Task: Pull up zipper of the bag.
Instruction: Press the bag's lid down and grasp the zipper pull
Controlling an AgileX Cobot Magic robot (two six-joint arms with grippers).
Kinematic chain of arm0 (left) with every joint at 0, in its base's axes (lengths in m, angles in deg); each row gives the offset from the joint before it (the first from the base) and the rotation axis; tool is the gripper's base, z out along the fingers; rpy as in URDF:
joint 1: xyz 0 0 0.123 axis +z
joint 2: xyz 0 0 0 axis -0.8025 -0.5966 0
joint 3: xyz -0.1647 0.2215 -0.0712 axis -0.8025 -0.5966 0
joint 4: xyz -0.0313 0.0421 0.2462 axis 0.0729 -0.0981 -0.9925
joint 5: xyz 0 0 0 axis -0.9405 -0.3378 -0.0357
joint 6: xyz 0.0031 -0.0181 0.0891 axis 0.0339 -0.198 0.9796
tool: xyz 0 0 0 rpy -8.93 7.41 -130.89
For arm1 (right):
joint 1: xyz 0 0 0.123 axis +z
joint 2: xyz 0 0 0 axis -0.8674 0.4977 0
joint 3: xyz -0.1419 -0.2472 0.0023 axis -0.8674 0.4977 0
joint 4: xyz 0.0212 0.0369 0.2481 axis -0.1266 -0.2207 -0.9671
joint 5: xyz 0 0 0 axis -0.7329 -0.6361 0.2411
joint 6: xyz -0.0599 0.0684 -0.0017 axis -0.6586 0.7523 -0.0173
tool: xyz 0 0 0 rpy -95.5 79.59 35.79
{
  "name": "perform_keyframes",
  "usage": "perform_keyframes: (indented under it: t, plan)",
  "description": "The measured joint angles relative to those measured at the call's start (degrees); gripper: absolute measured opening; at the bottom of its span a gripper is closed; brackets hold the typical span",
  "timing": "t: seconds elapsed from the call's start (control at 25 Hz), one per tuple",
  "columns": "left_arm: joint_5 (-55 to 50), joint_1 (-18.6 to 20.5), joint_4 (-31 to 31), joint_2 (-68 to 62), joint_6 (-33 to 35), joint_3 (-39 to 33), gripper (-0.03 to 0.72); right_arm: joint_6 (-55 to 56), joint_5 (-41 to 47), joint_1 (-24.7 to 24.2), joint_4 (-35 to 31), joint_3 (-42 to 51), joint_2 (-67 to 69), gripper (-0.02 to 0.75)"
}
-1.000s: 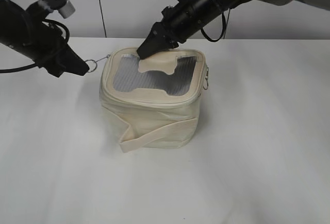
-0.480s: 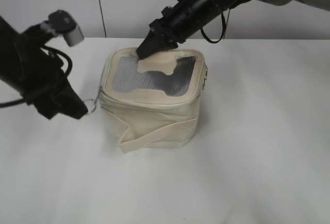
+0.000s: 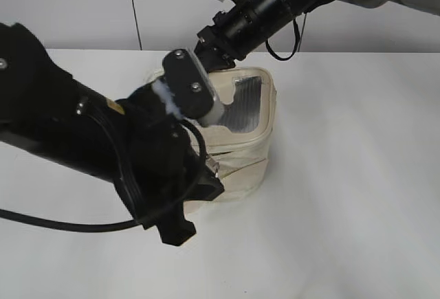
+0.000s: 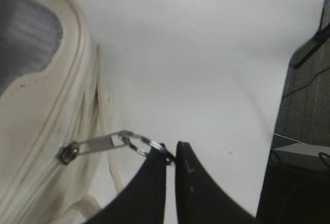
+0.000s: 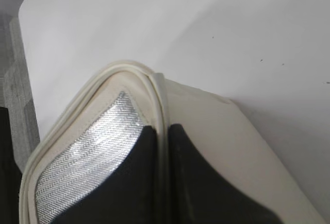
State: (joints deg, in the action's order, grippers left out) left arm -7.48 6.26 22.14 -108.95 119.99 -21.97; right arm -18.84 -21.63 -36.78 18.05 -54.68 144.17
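The cream-white bag (image 3: 251, 151) stands mid-table, its grey mesh top (image 3: 244, 103) partly visible. My left arm hides its left and front. My left gripper (image 3: 212, 170) is at the bag's front. In the left wrist view my left gripper (image 4: 170, 154) is shut on the ring pull (image 4: 142, 144) of a silver zipper slider (image 4: 67, 153) on the bag's cream rim (image 4: 46, 116). My right gripper (image 3: 206, 55) is at the bag's far top edge. In the right wrist view my right gripper (image 5: 164, 131) is shut on the bag's rim piping (image 5: 157, 90), beside the mesh (image 5: 87, 157).
The bag stands on a white table (image 3: 344, 209) with a pale wall behind. The left wrist view shows the table's edge (image 4: 281, 105) and dark equipment on the floor (image 4: 299, 183) beyond it. A black cable (image 3: 62, 225) trails from my left arm.
My left arm has swung from the bag's left side round to its front, towards the camera, drawing the ring pull and slider along the rim. My right gripper stays at the far rim.
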Motion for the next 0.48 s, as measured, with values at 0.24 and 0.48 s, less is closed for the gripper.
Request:
perform_keyframes:
  t: [0.24,0.48]
  plan:
    - [-2.1,1.0,2.5,0.1,-3.6,-0.3,0.091,0.3,1.3,0.1,0.5,-1.3,0.0,0.102]
    - [-14.1,12.2,4.2,5.9,-4.4,-0.4,0.377,7.1,-0.2,-2.4,7.7,-7.2,-2.4,0.349]
